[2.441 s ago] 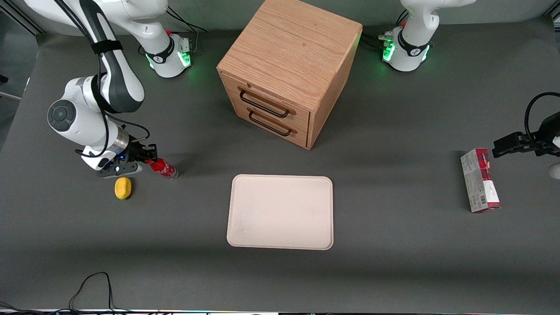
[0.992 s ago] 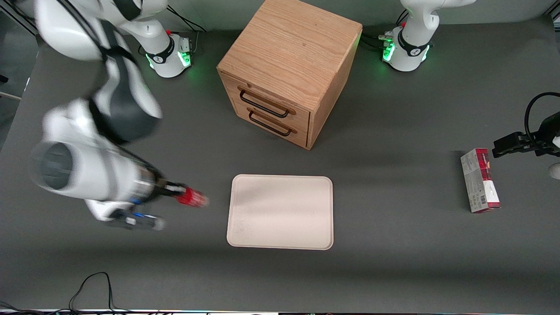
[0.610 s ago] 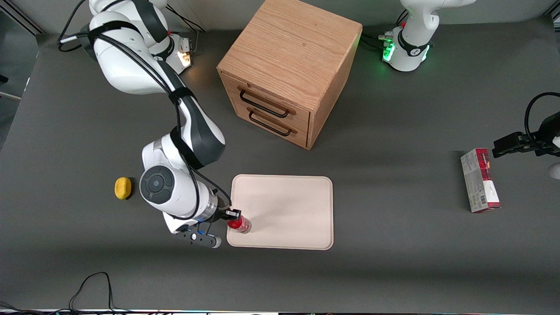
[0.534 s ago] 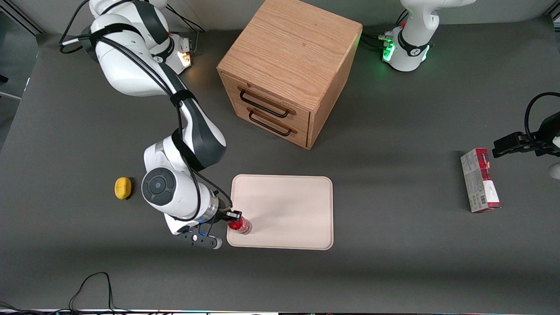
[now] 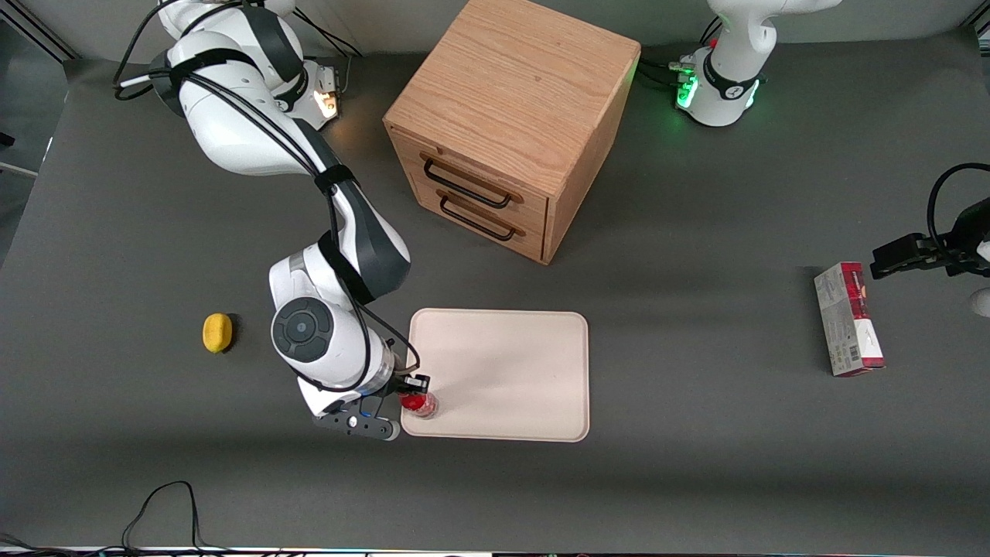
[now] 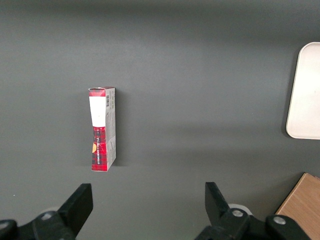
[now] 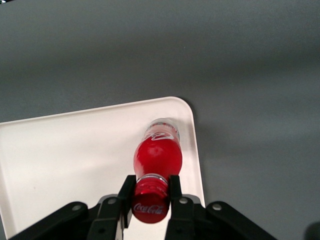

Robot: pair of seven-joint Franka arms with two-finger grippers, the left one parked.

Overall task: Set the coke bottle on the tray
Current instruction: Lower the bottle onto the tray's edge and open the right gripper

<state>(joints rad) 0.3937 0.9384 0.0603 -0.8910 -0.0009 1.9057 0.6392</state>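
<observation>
Most of the job: we judged the carrying finished, since the coke bottle [image 5: 419, 403] already stood over the tray [image 5: 510, 363], at the tray's corner nearest the front camera on the working arm's end.
Left to do: we judged that the release and the withdrawal of the arm remained; the bottle was not yet let go.
End effector: the end effector [image 7: 151, 196] was clamped on the bottle's red cap, one finger [image 7: 125, 194] on each side of it, in the lower centre of the front frame just off the tray's edge.
Contact with tray: in the wrist view the clear base sat close to the tray's rounded corner, inside the rim; we could not tell whether it touched the tray floor or hung a little above it.
Bottle's long axis: near vertical, as we read it; from the front camera the bottle showed mostly as a short red shape, and from the wrist view we looked down its length from cap to base.
Bottle's pointing: cap up into the end effector, clear base down toward the tray.
Margin: the base stood near the rim, so we judged a tip over the edge possible on release.
Other things on the surface: a yellow lemon-like object [image 5: 217, 333] at left, a wooden cabinet [image 5: 510, 124] at upper centre, a red-and-grey carton [image 5: 848, 319] at right, all well apart from the tray.
</observation>
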